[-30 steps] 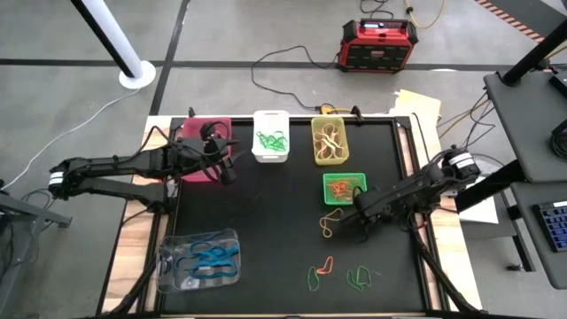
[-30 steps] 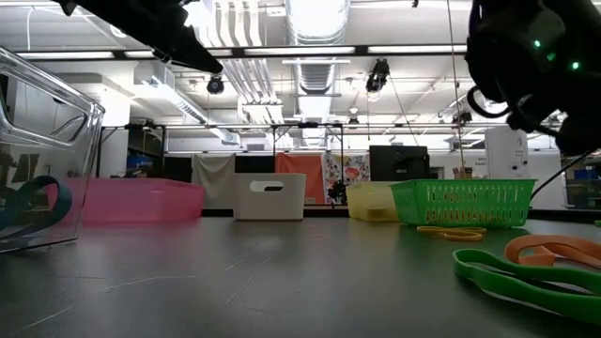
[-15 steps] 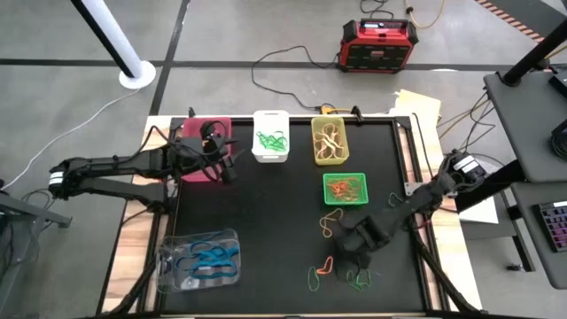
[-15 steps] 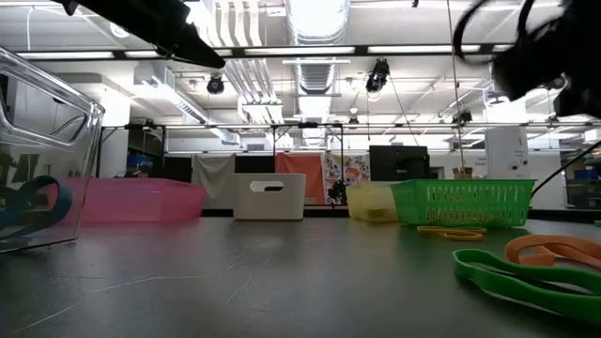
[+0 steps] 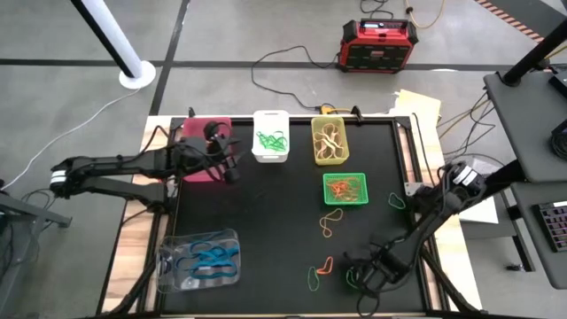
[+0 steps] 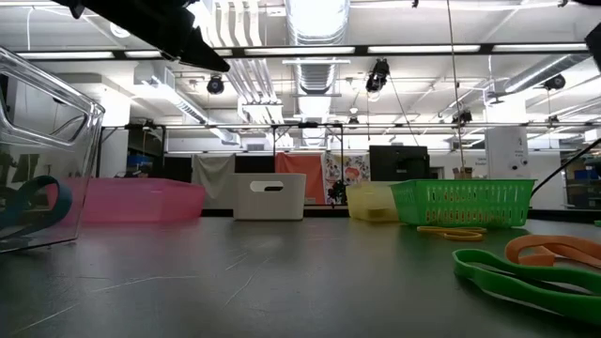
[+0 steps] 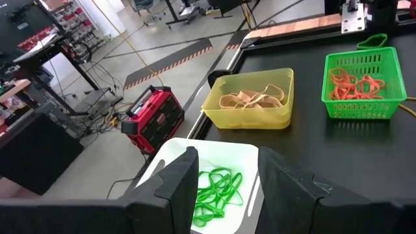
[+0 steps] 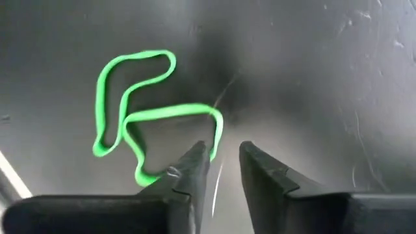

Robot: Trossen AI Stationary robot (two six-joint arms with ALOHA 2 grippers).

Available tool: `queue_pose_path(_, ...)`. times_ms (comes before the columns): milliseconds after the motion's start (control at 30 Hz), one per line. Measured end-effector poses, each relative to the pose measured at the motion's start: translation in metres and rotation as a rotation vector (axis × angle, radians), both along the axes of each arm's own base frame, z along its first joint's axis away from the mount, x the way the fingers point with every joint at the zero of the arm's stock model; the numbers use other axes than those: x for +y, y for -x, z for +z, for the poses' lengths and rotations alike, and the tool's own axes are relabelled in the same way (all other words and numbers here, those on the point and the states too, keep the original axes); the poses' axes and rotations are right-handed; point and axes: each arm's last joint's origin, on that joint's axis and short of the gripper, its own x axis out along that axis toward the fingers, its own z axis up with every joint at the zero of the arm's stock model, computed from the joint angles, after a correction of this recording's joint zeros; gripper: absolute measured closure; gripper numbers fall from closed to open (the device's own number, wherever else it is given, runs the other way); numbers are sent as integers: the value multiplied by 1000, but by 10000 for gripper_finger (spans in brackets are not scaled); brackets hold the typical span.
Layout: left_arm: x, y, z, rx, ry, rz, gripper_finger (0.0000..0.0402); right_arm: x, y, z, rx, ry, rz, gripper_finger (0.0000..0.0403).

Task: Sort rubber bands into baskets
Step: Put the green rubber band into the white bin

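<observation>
Two arms over the black bench [image 5: 266, 221]. Right gripper [image 8: 221, 159] sits low at the near edge, jaws slightly parted and empty, just beside a green rubber band [image 8: 140, 114] lying flat. Left gripper [image 7: 224, 172] hangs by the pink basket [image 5: 205, 151] and white basket [image 5: 271, 136], jaws open, holding nothing.

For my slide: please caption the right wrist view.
Right pincer, fingers apart, poised above a green rubber band on the dark table.
</observation>
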Motion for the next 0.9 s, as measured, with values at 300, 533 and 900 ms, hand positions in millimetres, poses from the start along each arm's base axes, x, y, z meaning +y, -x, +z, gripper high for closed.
queue_pose_path(300,1,-7,-7,36,8,1,258,6,-7,-30,57,53,52,303)
queue_pose_path(533,2,-12,-9,30,8,1,258,3,-6,-25,13,82,9,386)
queue_pose_path(900,-5,-24,-19,46,136,-298,258,-24,-16,33,-488,325,-78,394)
